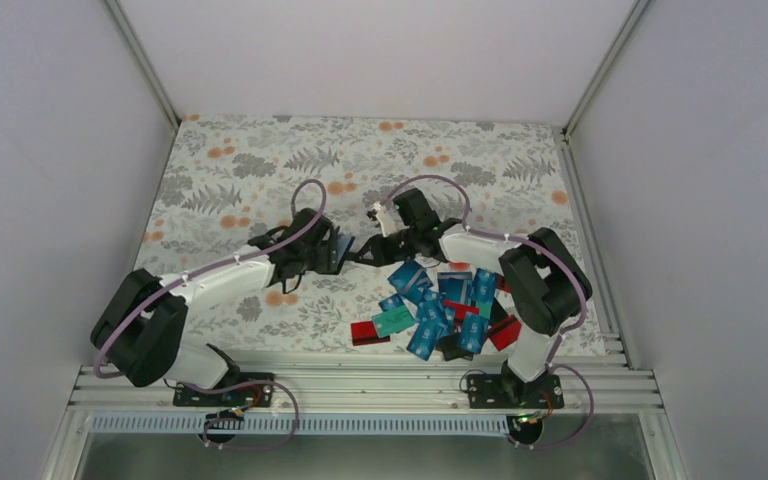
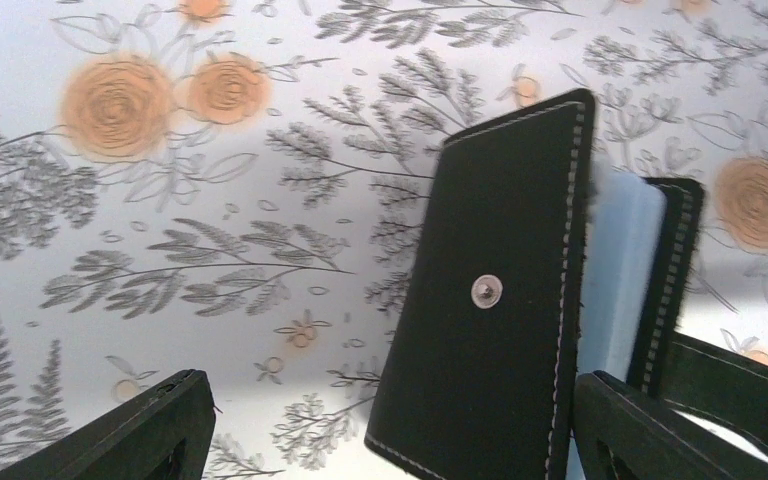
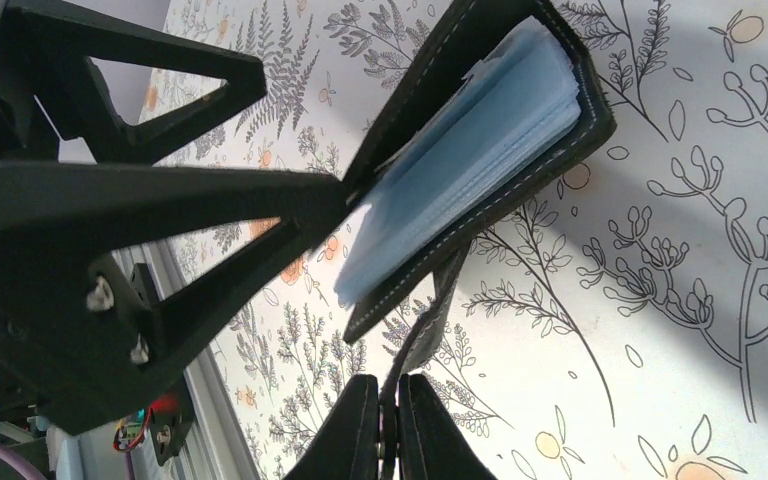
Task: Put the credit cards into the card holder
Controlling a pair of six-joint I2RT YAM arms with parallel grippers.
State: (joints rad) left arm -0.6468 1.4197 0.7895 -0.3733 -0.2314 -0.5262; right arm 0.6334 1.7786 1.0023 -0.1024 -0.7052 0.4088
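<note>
Two stitched black covers (image 2: 490, 200), blue sleeves (image 3: 480, 150) between: card holder (image 3: 420, 90), strap (image 3: 428, 315) pinched in right hand (image 3: 390, 400), left hand (image 2: 390, 390) open.

Overhead rear view — wrists near card holder (image 2: 480, 220)

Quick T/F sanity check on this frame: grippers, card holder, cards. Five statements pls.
1. The right gripper is shut on the card holder's strap. True.
2. The left gripper has its jaws shut. False: they stand wide apart, with the card holder between them.
3. The card holder is snapped closed. False: its covers gape and pale blue sleeves show between them.
4. The credit cards lie in a loose heap on the table, next to the right arm. True.
5. One gripper holds a credit card. False: neither gripper has a card, and both are at the card holder.
</note>
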